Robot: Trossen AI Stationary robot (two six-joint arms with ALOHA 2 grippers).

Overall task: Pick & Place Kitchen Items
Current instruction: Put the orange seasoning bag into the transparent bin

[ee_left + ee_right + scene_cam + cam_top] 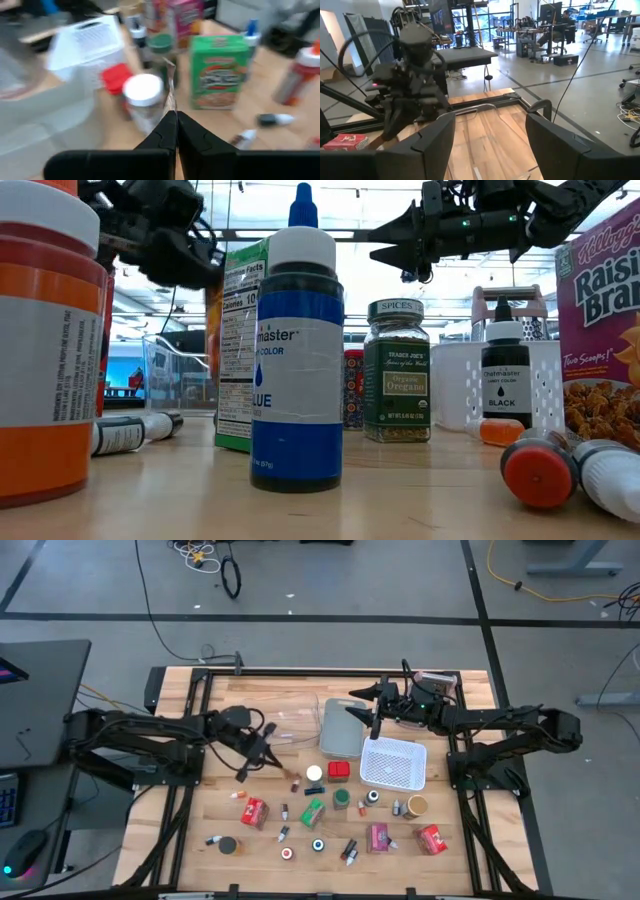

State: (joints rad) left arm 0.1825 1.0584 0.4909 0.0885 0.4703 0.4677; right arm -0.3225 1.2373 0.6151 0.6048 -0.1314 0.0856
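Many kitchen items stand on the wooden table [260, 690]: a white-lidded jar [144, 95], a red-lidded jar [116, 77], a green box [220, 70], red boxes [253, 811] and small bottles. My left gripper [275, 760] hovers left of the jars, shut on a thin brown packet [170, 85] that shows edge-on. My right gripper [490, 130] stands open and level over the far side of the table, above the grey box [340, 728], with nothing between its fingers. My left gripper pinches the thin packet's upper end [172, 109] between its two fingertips. The packet sticks out past the fingertips, edge-on to the wrist camera and clear of the table. Whether it is one layer or several cannot be told.
A white perforated bin [392, 762] sits right of the clear bin. More boxes, jars and bottles lie scattered toward the near edge, such as a pink box [378, 837] and a blue bottle [297, 350]. Bare wood lies at the far left [230, 700].
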